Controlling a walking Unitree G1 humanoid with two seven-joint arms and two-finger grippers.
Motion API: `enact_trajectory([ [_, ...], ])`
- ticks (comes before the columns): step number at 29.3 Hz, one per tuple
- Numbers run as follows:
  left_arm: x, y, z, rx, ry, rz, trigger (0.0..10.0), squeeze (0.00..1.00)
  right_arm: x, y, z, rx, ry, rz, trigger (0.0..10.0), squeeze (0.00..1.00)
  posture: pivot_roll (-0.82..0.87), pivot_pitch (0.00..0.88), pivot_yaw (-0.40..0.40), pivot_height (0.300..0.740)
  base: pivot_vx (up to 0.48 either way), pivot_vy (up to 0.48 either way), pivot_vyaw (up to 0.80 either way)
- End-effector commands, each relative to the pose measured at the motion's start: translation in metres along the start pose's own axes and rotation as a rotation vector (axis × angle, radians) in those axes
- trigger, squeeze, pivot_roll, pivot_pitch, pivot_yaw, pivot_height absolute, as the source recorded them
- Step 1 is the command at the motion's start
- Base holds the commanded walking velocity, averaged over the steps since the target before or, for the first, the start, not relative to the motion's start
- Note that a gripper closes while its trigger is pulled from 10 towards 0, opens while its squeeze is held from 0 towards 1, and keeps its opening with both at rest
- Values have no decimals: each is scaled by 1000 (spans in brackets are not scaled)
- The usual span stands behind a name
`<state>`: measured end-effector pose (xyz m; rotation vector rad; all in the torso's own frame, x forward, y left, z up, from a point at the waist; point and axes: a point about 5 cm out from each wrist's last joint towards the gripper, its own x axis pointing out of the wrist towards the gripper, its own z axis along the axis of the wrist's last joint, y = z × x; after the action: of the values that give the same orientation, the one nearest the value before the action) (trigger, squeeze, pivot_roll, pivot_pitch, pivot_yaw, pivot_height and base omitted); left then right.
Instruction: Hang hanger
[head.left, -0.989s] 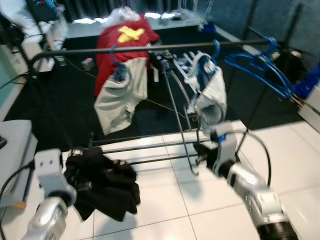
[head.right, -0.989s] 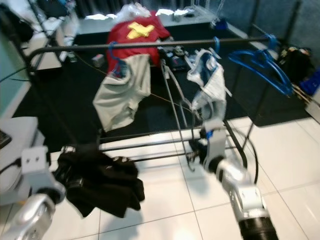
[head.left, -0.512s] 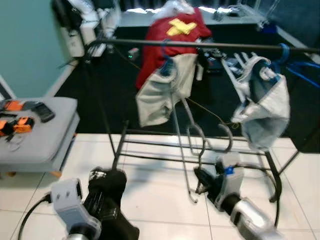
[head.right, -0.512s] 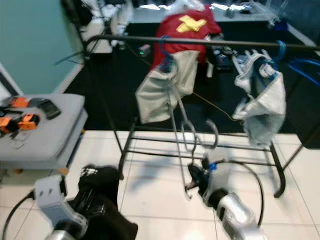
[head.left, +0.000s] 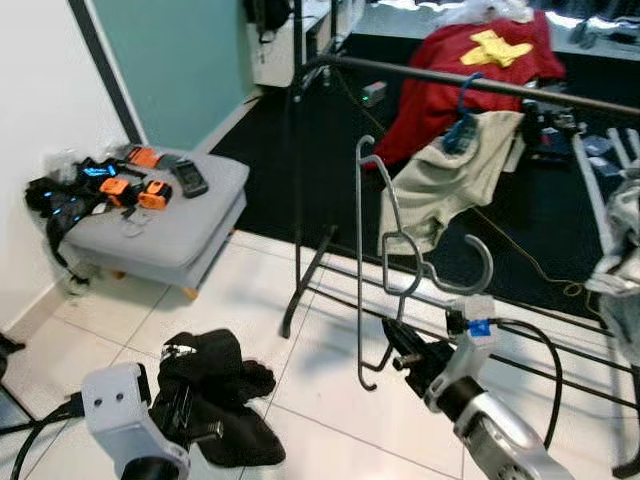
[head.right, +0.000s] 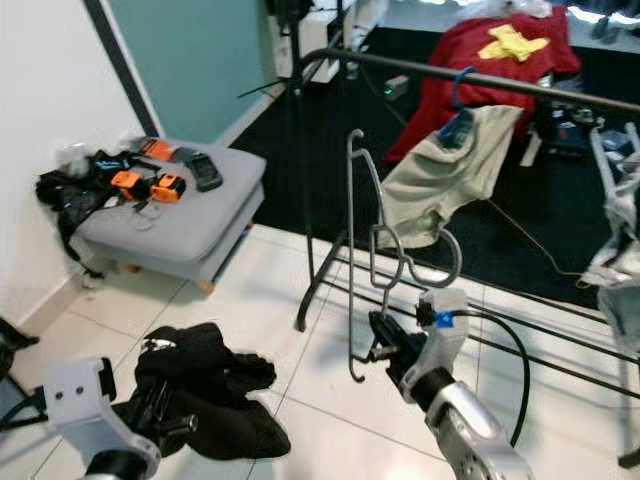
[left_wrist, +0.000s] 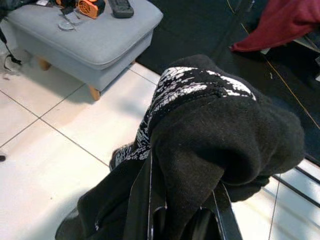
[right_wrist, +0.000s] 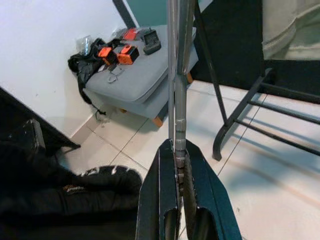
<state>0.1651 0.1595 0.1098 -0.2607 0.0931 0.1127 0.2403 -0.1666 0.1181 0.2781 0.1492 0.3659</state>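
- A black clothes rack (head.left: 300, 200) stands on the white tile floor beyond both grippers, its top rail (head.left: 480, 85) running high above and past the right gripper.
- A grey padded footstool (head.left: 170, 225) sits beyond the left gripper toward the teal wall, holding orange-and-black tools (head.left: 135, 185) and a dark remote-like device (head.left: 188, 178).
- A red top with a yellow mark (head.left: 470, 70) lies behind the rack, and a beige piece hangs from the rail on a blue hanger (head.left: 440, 185), both farther away than the right gripper and above it.
- The left gripper (left_wrist: 185, 220) is clamped on a bundle of black clothing (left_wrist: 220, 145), which bulges over its fingers; the bundle droops low near the floor in the head views.
- The right gripper (head.right: 385, 352) pinches the lower edge of a grey metal hanger (head.left: 375, 260) between fingers pressed tight; the hanger stands upright above the gripper, its hook (head.left: 470, 270) curling to the side.
- Judged step: the hanger is in hand and carried, not yet on the rail, so the task is roughly midway.
- Judged next move: keep turning left, away from the rack, carrying the hanger and the black clothing along.
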Motion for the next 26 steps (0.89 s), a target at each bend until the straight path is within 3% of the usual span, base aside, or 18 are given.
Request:
enact_trajectory([
  [1, -4, 3, 7, 21, -38, 19, 10000, 0, 0, 5, 2, 22, -8, 18, 10000, 0, -16, 107, 5, 740, 0, 0, 706],
  [7, -3, 12, 2, 5, -18, 37, 10000, 0, 8, 11, 3, 38, -27, 43, 10000, 0, -2, 96, 7, 740, 0, 0, 706],
  [12, 8, 12, 3, 22, -31, 24, 10000, 0, 20, 17, 2, 6, -29, 70, 10000, 0, -12, 85, 19, 740, 0, 0, 706],
  [26, 7, 10, 4, -23, -9, -30, 10000, 0, 14, 19, 0, 32, -12, 81, 10000, 0, -4, 122, 13, 740, 0, 0, 706],
])
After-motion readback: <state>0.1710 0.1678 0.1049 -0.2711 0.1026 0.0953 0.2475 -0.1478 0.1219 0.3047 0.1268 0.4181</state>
